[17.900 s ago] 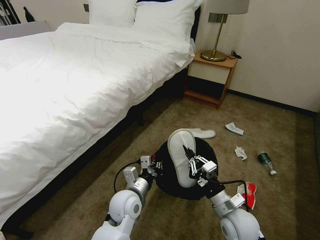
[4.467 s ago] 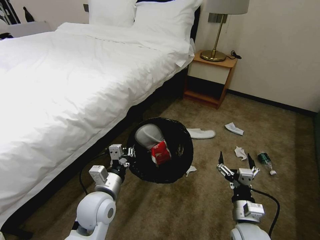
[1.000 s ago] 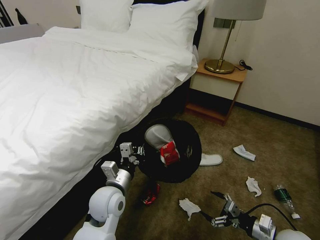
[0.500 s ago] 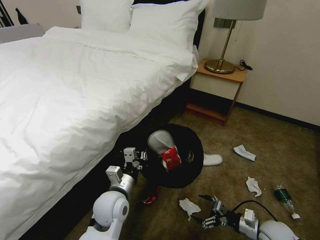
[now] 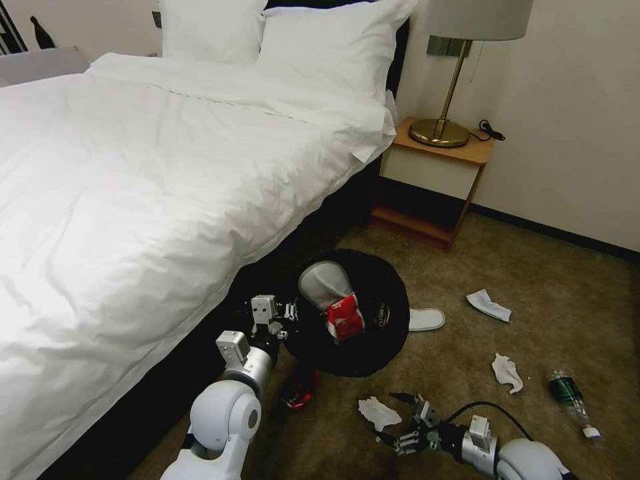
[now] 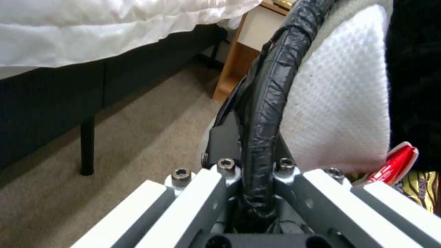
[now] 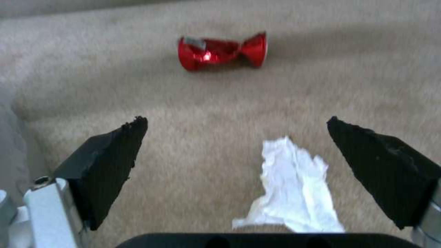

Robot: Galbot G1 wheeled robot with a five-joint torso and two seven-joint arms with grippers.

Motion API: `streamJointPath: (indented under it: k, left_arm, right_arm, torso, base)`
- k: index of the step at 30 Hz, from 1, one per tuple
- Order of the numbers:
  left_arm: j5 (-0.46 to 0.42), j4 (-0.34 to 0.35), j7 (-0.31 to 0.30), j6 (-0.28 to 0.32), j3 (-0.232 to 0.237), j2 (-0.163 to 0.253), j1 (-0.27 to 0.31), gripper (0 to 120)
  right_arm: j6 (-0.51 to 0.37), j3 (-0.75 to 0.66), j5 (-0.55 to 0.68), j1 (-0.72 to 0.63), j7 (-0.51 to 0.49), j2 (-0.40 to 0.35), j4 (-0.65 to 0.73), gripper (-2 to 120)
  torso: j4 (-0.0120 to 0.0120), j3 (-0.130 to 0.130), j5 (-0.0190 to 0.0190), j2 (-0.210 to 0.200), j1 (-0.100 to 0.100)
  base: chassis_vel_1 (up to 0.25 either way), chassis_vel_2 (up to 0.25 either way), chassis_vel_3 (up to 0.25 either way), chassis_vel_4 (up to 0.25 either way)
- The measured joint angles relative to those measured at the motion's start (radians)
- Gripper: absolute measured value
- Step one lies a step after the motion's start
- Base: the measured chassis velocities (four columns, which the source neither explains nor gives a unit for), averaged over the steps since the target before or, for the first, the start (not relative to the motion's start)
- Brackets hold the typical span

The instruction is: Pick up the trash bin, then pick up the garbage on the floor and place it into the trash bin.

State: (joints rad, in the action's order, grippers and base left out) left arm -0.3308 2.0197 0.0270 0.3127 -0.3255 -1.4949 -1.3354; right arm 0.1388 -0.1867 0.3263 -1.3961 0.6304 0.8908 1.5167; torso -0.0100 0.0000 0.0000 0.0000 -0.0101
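Right gripper (image 5: 393, 419): low over the carpet, fingers spread wide and holding nothing, pointed toward the robot's left at a crumpled white tissue (image 5: 379, 412). In the right wrist view the tissue (image 7: 294, 193) lies between the two dark fingertips (image 7: 110, 162), nearer one of them than the other.
Left gripper (image 5: 280, 320): pinched on the rim of the trash bin (image 5: 383, 340), holding it tilted beside the bed (image 5: 133, 200) with its mouth turned up toward the head camera. The left wrist view shows the black taped rim (image 6: 264, 113) running straight down between the clamped fingers.
Trash bin contents: a white slipper (image 5: 323, 283) and a red snack packet (image 5: 345, 319) already inside.
Floor litter: a crushed red can (image 5: 301, 390) just below the bin; a second slipper (image 5: 425, 319) just beside the bin's far edge; two more tissues (image 5: 505, 372) and a green bottle (image 5: 567, 392) well apart to the right.
Step in hand: judged as closing on the nearest tissue.
Doing it well: shift sideways so the tissue sits midway between the fingers, sink the tips into the carpet pile before closing, and gather the bulk of the wad rather than a loose corner, which would likely tear or slip free.
Right arm pose: stretched out near floor level, forearm almost horizontal, cable looping over the wrist.
Left arm pose: bent at the elbow, forearm reaching forward and up to the rim.
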Motion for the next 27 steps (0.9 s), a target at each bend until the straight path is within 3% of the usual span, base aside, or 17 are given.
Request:
streamJointPath:
  k: [27]
  left_arm:
    - [0.018,0.035,0.01,-0.006,0.001,0.012,-0.042,0]
  right_arm:
    - [0.009,0.058,-0.051,0.135,0.002,0.094,-0.204,100]
  torso:
    - [0.0001,0.0,-0.0001,0.0,0.0]
  base:
    - [0.0,0.0,0.0,0.0]
